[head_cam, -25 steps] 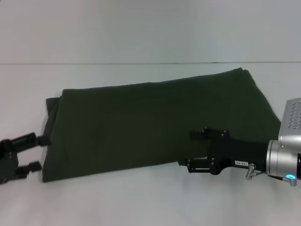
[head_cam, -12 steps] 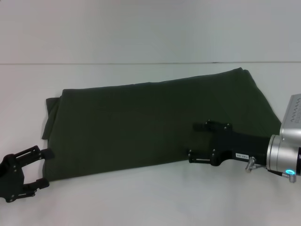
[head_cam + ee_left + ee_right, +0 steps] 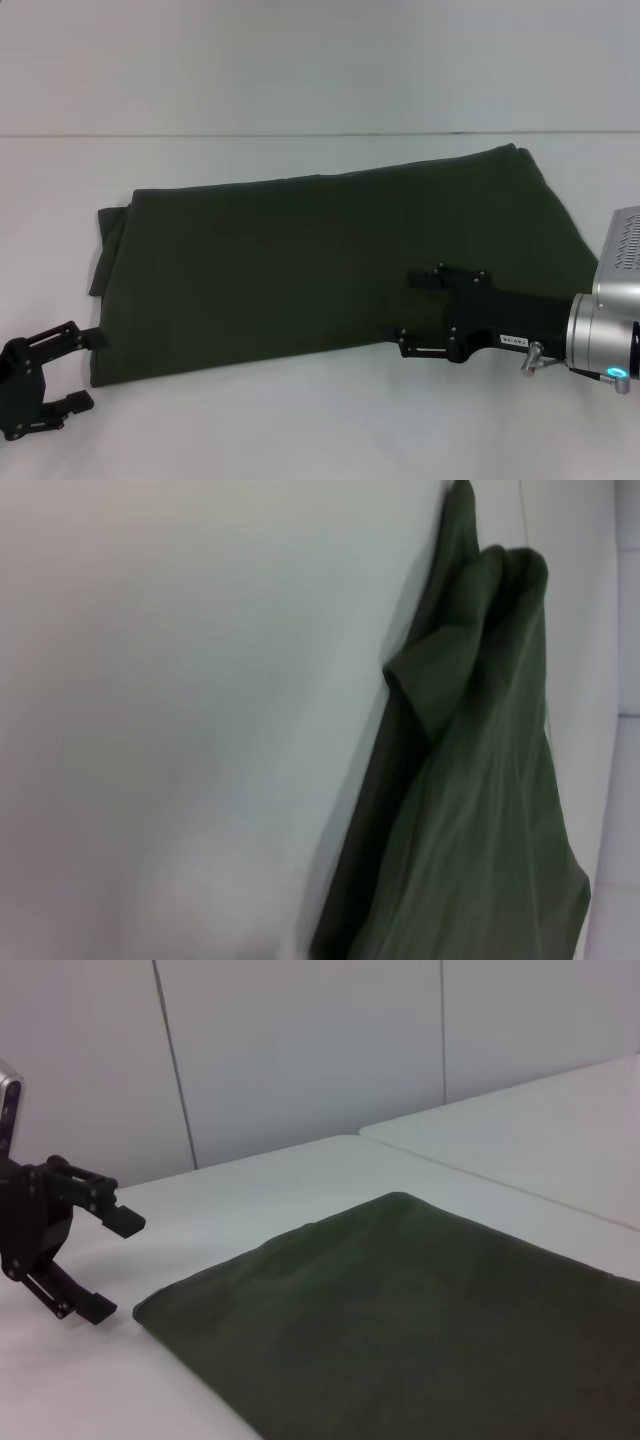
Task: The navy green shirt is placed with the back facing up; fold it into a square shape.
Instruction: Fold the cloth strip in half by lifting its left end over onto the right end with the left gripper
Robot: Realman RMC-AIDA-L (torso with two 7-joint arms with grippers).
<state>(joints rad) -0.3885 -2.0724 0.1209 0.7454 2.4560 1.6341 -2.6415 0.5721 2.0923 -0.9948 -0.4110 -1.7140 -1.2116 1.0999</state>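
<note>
Bare table (image 3: 300, 70) all around the navy green shirt (image 3: 300, 260).

We are seeing a small white label on the right gripper (image 3: 412, 315), its print too small to read.

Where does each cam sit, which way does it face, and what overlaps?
Head: high, looking down at the navy green shirt on the table; left gripper and right gripper show, both open.
Left wrist: faces the shirt's bunched end; no own fingers.
Right wrist: low, looking along the shirt toward the left gripper.
Shared: shirt, all three.
</note>
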